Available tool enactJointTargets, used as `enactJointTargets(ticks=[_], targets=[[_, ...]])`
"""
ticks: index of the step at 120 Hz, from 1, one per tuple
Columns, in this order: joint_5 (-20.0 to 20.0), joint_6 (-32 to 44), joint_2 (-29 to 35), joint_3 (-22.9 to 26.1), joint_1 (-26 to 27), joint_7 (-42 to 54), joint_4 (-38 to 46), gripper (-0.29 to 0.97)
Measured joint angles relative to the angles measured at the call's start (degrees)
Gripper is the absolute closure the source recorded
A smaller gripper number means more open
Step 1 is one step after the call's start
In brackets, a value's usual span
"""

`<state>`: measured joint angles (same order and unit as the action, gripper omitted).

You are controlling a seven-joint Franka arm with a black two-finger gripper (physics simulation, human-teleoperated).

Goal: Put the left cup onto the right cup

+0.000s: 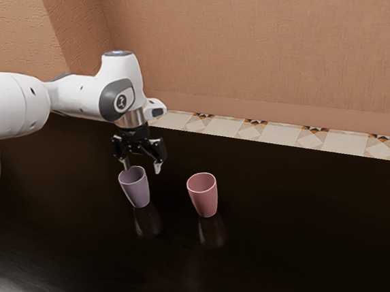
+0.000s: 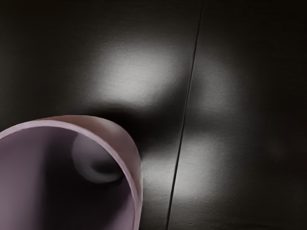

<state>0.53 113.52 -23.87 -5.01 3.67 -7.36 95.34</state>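
The table (image 1: 312, 231) is a very dark, almost black surface, smooth and glossy like a mirror; both cups have a dim reflection in it. Behind it, in the upper part of the frame, stands a terracotta wall (image 1: 261, 38) with a fine, rough grain; at its foot runs a strip of pale floor tiles (image 1: 283, 133) with small brown diamond patterns. In the wrist view the table (image 2: 249, 120) has soft whitish patches of light, and a thin straight seam (image 2: 189, 96) crosses it.

The white arm (image 1: 75, 98), rounded and shiny, comes in from the exterior view's left. Its black gripper (image 1: 141, 168) points downward, a little left of the frame's middle; the fingers are spread wide, one at each side above the purple cup (image 1: 134, 186), and I cannot tell if they touch it.

The purple cup is a plain, matte, tapered beaker, wider at the rim; it seems to lean slightly. In the wrist view its thin round rim (image 2: 132, 163) is just under the hand, and the hollow inside is visible. The pink cup (image 1: 202, 194) has the same shape; it stands upright near the purple one, apart from it, toward the exterior view's right.
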Motion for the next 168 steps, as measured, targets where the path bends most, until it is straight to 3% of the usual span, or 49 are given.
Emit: enactJointTargets(ticks=[100, 110, 145, 168], targets=[[0.8, 3.3, -2.5, 0.0, -0.6, -0.5, 3.5, 0.0], [1.2, 3.6, -2.9, 0.0, -0.6, -0.5, 3.5, 0.08], [2.0, 4.0, -3.0, 0.0, -0.6, -0.8, 3.5, 0.54], [1.9, 4.1, -2.9, -0.1, -0.7, -1.1, 3.5, 0.71]])
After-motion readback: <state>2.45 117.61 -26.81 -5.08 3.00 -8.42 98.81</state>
